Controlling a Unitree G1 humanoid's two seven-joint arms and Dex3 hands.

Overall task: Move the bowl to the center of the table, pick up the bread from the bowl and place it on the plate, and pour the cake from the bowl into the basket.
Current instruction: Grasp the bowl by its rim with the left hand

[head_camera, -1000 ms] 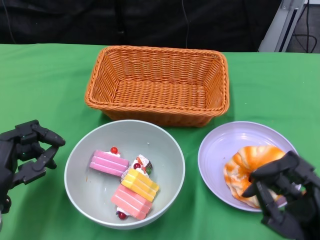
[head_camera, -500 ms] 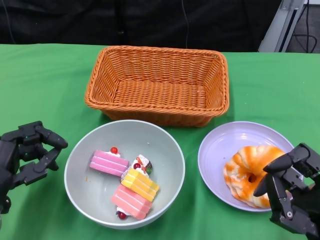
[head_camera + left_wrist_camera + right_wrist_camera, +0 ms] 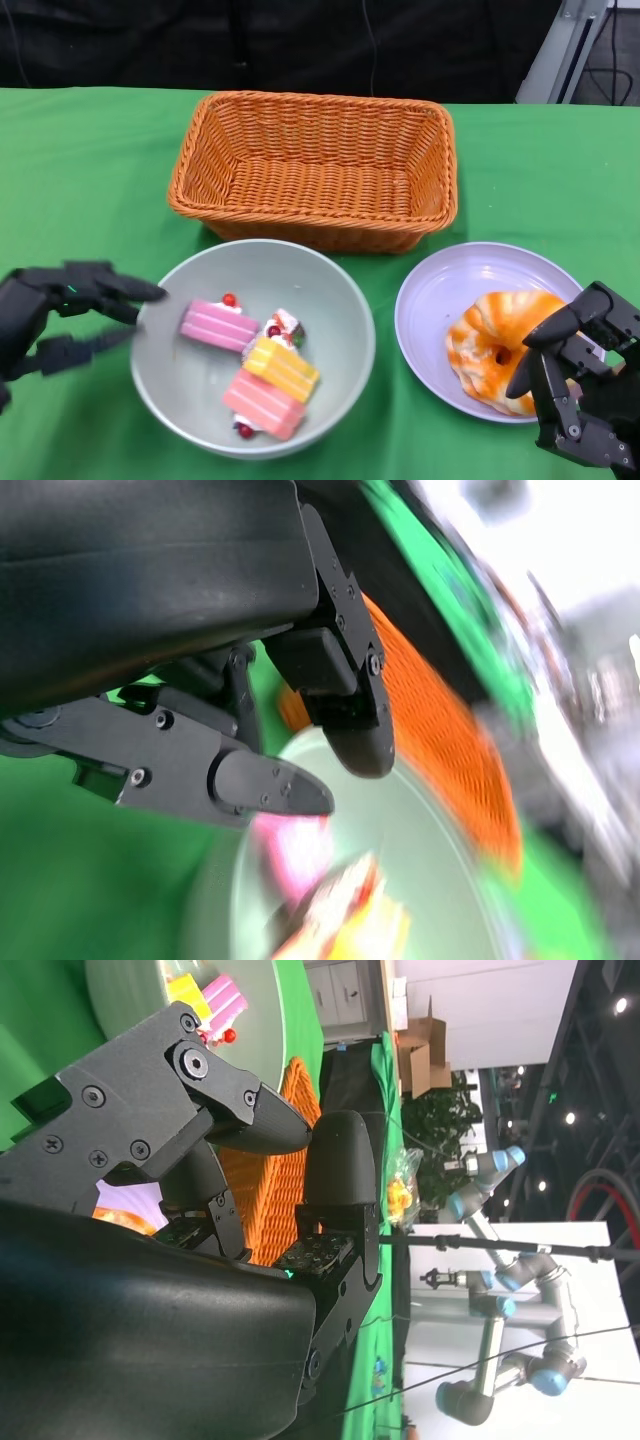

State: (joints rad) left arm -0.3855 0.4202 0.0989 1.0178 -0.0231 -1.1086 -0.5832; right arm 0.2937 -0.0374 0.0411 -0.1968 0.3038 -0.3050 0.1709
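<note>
The grey-green bowl (image 3: 250,246) stands at the table's front middle with several cake pieces in it: pink (image 3: 218,325), yellow (image 3: 282,368) and pink (image 3: 262,402). My left hand (image 3: 60,315) reaches in from the left, blurred, fingers apart, its upper fingertip at the bowl's left rim. In the left wrist view the fingers (image 3: 270,785) hover spread over the bowl (image 3: 440,850). The orange bread (image 3: 495,350) lies on the lilac plate (image 3: 470,256). My right hand (image 3: 585,400) is at the plate's front right edge, fingers nearly closed, holding nothing.
The empty orange wicker basket (image 3: 315,165) stands just behind the bowl and plate, its front wall close to the bowl's far rim. Green cloth (image 3: 90,170) covers the table. The right wrist view shows the basket (image 3: 290,1160) beyond the fingers.
My left hand has swung right to the bowl's left rim, and the bowl has shifted slightly right. My right hand drew back off the bread and has held still since.
</note>
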